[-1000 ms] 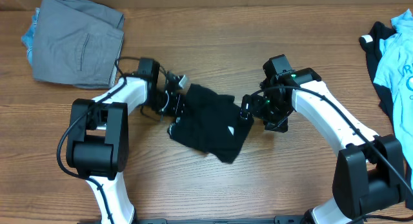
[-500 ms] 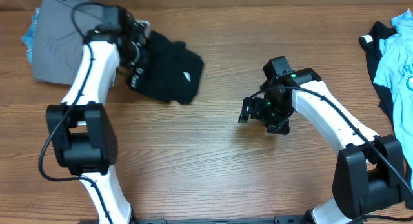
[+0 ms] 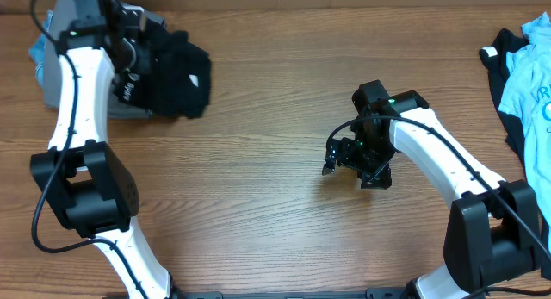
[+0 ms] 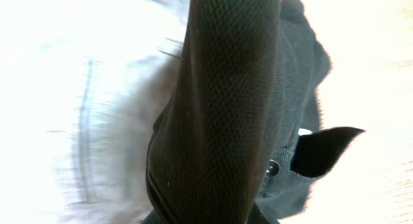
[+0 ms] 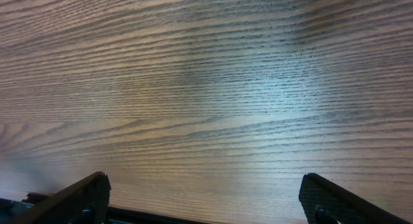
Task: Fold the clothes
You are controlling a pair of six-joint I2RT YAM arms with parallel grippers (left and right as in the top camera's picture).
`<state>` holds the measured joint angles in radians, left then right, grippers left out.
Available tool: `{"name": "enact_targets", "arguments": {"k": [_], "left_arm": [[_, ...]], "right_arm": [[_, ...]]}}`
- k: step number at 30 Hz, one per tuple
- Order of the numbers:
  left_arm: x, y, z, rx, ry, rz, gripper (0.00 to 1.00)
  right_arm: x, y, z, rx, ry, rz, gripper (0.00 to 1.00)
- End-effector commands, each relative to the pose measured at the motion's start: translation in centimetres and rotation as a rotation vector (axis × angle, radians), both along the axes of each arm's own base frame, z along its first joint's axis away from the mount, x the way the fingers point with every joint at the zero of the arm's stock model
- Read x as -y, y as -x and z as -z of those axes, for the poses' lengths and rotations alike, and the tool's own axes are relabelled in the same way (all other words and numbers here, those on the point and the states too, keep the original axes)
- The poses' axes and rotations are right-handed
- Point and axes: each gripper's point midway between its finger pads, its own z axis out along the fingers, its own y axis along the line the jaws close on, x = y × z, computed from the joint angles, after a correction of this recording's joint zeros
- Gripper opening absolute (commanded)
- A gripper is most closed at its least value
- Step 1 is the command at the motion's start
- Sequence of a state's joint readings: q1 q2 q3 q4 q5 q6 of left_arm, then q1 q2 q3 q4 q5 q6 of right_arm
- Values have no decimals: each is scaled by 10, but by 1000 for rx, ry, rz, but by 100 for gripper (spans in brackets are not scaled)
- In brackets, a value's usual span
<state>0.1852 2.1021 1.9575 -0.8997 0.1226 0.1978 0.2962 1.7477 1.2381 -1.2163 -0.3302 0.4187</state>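
Over at the far left of the desk (image 3: 258, 213) lay a folded grey garment (image 3: 50, 79), and the left tool (image 3: 138, 62) hung just above its right edge, pinched tight on a bunch of the black shirt (image 3: 176, 71). That shirt drooped from the grip in a loose dark lump, partly over the grey garment and partly over bare wood. I could not tell whether it touched either. From the left wrist, black cloth filled the middle of the view and hid the tool's own fingers.

It looked to me a soft, light, limp thing. Held by one pinch it would sag and lose whatever shape it had, and it would drag and wrinkle rather than slide flat. I judged it better taken at two spread points along a hem or at the shoulders, so that it would hang straight.

Well apart to the right, the right tool (image 3: 355, 168) hovered low over empty wood with its jaws spread wide and nothing between them. Further right, at the desk's edge, a pale blue shirt (image 3: 529, 75) lay crumpled.
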Motion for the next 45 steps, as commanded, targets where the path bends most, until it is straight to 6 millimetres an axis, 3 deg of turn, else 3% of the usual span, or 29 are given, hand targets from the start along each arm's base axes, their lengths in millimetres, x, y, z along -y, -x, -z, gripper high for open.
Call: {"name": "enact_targets", "arguments": {"k": [1,5,12,19,28,34,45], "left_arm": [[-12,-14,-46,103,-46,8,4],[-22,-19,-74,155,-79,-6,4],[-57,-18,-78,177,-108,-70,4],[-100,-22,-59,186,-82,-127,4],[-154,-38,-11,188,-120,-191,4],[-185,-42,-14,221,-214,-262,5],[-205,-41,-15,233,-271,-287,10]], "right_arm": [[-3,-7,-13,46,-23,3,98],[-4,-5,-13,37,-27,3,98],[-1,2,-14,5,-17,3,98],[-1,4,-14,-4,-14,7,98],[0,8,-14,-20,-9,7,98],[0,8,-15,-21,-9,7,98],[1,10,-15,-29,-6,7,98]]}}
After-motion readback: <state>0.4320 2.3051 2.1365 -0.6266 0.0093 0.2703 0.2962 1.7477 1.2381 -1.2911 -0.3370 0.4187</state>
